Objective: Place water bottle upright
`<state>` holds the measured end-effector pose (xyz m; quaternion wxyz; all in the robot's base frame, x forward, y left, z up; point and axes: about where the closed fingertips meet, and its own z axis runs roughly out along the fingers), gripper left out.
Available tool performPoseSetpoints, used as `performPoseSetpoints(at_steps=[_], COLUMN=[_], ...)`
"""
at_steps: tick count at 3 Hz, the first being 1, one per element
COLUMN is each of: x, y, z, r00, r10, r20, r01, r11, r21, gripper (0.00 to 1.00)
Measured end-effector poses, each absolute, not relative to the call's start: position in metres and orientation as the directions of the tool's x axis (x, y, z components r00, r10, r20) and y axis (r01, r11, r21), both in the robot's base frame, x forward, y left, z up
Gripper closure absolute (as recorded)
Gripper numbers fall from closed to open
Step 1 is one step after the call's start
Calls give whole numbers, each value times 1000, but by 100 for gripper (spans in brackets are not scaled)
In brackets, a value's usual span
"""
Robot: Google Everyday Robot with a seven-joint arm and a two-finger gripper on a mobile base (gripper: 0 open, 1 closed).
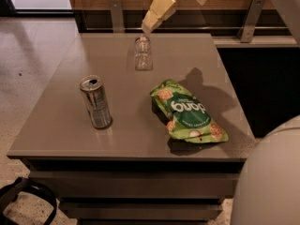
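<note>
The water bottle (143, 54) is small, clear and ribbed, and sits on the grey table (65, 125) near the middle of its far edge. Its cap end points toward the far edge; I cannot tell whether it stands or lies. My gripper (149, 26), cream-coloured, comes down from the top of the camera view. Its tip is near the bottle in the view. I cannot tell whether it touches the bottle.
A silver drink can (96, 102) stands upright at the table's left front. A green snack bag (187, 111) lies flat at the right front. A wall rail with metal brackets (248, 20) runs behind the table. My robot body (272, 182) fills the lower right corner.
</note>
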<state>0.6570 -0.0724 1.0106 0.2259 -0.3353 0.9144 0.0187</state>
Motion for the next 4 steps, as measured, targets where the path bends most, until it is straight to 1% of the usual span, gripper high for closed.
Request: performPoseSetpoints(at_steps=[1, 2, 4], x=[670, 682, 692], y=[-57, -57, -55], z=[994, 975, 972], r00=[-702, -725, -727], r10=[-540, -487, -472], r20=[-465, -487, -498], r01=[-583, -545, -539], r11=[810, 838, 842], r21=[-62, -26, -10], gripper=[0, 0, 0])
